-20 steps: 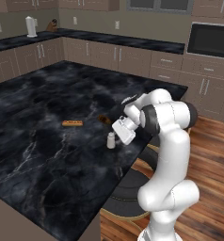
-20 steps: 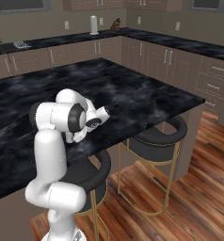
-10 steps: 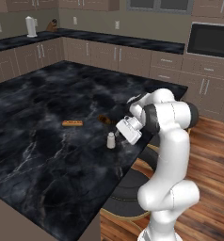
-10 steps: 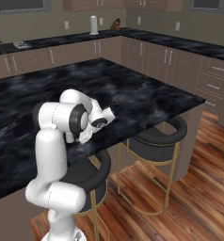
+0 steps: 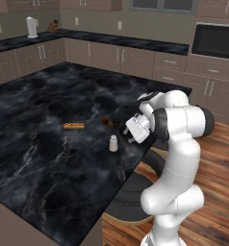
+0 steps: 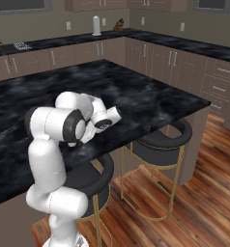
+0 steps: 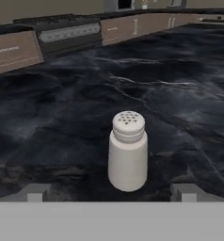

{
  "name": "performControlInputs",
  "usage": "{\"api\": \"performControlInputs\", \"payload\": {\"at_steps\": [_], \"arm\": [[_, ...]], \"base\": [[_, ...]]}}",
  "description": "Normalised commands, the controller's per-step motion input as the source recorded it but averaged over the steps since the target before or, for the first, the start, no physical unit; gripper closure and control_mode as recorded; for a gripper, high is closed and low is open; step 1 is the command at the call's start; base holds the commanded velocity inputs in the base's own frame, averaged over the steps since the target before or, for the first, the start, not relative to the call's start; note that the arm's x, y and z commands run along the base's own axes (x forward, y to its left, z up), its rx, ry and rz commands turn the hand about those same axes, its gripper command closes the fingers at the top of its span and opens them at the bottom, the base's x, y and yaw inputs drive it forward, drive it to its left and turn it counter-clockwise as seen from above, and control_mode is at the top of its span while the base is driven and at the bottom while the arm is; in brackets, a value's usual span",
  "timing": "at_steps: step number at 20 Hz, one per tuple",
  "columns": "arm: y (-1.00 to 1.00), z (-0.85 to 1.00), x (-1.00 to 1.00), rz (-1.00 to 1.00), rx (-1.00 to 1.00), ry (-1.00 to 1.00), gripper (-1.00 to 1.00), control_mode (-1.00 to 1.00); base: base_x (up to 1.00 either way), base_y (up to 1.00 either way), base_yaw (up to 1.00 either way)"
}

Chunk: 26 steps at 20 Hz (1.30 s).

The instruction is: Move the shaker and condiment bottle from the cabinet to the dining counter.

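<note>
A small white cylindrical shaker with a perforated rounded top [image 7: 128, 150] stands upright on the wide black marble desk with white veins [image 5: 39, 120], near its front edge, as the white arm's two-finger claw [image 7: 113, 190] sits low just behind it with its jaws spread wide and nothing between them. Seen along the claw, the shaker lies straight ahead and roughly midway between the two grey fingertips [image 7: 36, 192], its long axis vertical and clear of both tips. From the left base camera the shaker [image 5: 113, 143] is just beside the claw [image 5: 134, 130], toward the middle of the desk. A little farther in lies a small dark bottle [image 5: 107, 122], apparently the slim red-brown condiment bottle, too small to read clearly and whether upright or tipped cannot be told; well apart to its left rests a small orange-brown stick-shaped item [image 5: 73, 126]. Judged from this layout, the shaker is delivered and released, and the arm's coming move is likely a straight pull back away from it, without brushing its side.
</note>
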Motion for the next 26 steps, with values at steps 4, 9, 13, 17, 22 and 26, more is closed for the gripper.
{"api": "performControlInputs", "payload": {"at_steps": [4,9,13,17,22,26], "arm": [[0.0,0.52,-0.36,-0.24,-0.09,0.07,-1.0,-1.0],[0.0,0.51,-0.37,-0.18,-0.13,0.13,-1.0,-1.0],[0.0,0.51,-0.36,-0.19,-0.1,0.16,-1.0,-1.0],[0.0,0.48,-0.39,-0.28,-0.01,0.17,-1.0,-1.0],[0.0,0.41,-0.41,-0.39,0.0,0.08,-1.0,-1.0],[0.0,0.38,-0.46,-0.36,-0.02,0.02,-1.0,-1.0]], "base": [[0.0,0.0,0.0],[0.0,0.0,0.0],[0.0,0.0,0.0],[0.0,0.0,0.0],[0.0,0.0,0.0],[0.0,0.0,0.0]]}}
